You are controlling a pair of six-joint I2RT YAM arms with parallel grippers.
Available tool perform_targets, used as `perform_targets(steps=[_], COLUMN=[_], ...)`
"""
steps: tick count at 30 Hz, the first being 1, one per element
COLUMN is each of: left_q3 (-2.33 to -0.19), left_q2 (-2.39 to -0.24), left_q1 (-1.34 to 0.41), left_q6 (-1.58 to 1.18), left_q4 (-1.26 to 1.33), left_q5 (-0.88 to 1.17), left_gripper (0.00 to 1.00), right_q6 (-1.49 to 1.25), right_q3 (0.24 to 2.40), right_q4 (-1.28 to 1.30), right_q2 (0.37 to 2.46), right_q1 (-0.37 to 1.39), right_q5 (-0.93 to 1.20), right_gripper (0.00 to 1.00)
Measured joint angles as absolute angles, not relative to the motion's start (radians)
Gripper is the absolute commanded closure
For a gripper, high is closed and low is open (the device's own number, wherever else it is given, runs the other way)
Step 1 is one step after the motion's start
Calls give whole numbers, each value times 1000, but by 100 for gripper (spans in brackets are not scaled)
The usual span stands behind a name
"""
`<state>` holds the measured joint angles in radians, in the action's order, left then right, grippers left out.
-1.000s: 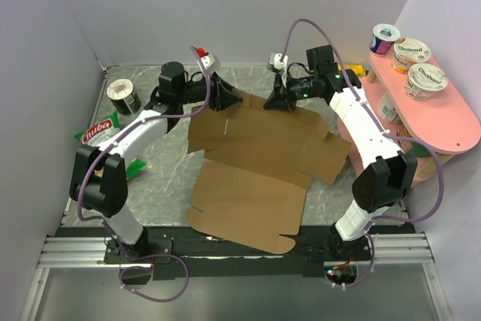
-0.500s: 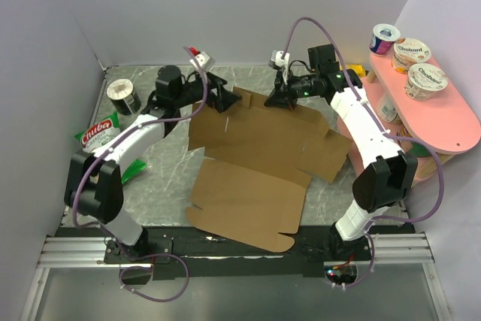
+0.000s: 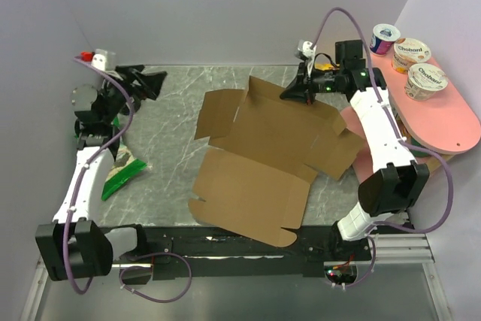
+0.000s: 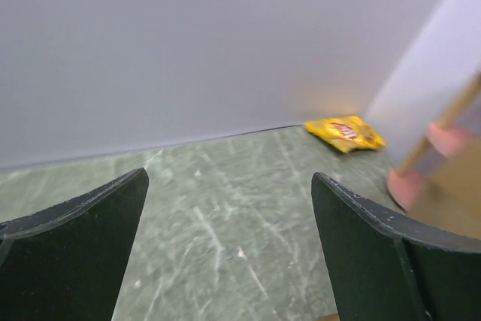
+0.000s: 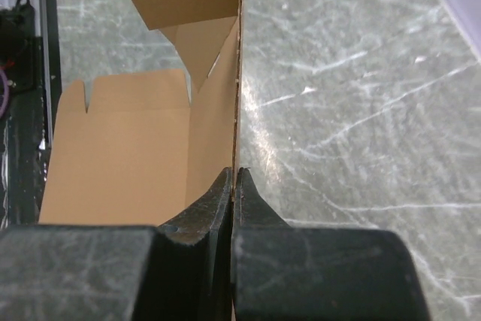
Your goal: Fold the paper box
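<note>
The paper box (image 3: pixel 255 159) is a flat brown die-cut sheet spread across the middle of the table, with its far panel (image 3: pixel 263 103) lifted upright. My right gripper (image 3: pixel 288 96) is shut on the top edge of that raised panel. In the right wrist view the cardboard (image 5: pixel 128 155) runs edge-on into the closed right gripper (image 5: pixel 235 178). My left gripper (image 3: pixel 156 82) hangs at the far left, well away from the sheet. It is open and empty; in the left wrist view only the marbled tabletop shows in the left gripper (image 4: pixel 229 249).
A pink shelf (image 3: pixel 451 122) carrying yogurt cups (image 3: pixel 410 52) stands along the right side. A green snack bag (image 3: pixel 120 177) lies at the left under my left arm. A yellow packet (image 4: pixel 344 131) lies by the back wall near the shelf's pink foot (image 4: pixel 409 186).
My left gripper opened, let go of the sheet's far left corner and swung away to the far left. My right gripper shifted right and raised the far panel a little higher.
</note>
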<state>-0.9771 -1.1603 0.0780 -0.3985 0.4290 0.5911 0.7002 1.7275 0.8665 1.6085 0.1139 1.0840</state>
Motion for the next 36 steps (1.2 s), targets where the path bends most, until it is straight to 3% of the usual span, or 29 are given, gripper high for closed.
perform_targets(steps=[9, 16, 26, 36], left_q3=[-842, -820, -641, -517], left_q2=[-1347, -1512, -1485, -1346], left_q1=[93, -100, -158, -162], left_q6=[-461, -400, -432, -501], left_q4=[476, 458, 683, 826], left_q5=[595, 673, 848, 859], left_gripper=[1, 3, 5, 4], right_q6=[694, 663, 603, 595], right_q3=[1751, 1767, 1748, 1748], right_q4=[868, 858, 818, 807], right_q2=[1518, 1500, 1500, 1510], right_q1=[89, 80, 80, 73], right_q5=[1177, 1208, 1151, 1149], right_gripper=[100, 100, 100, 100])
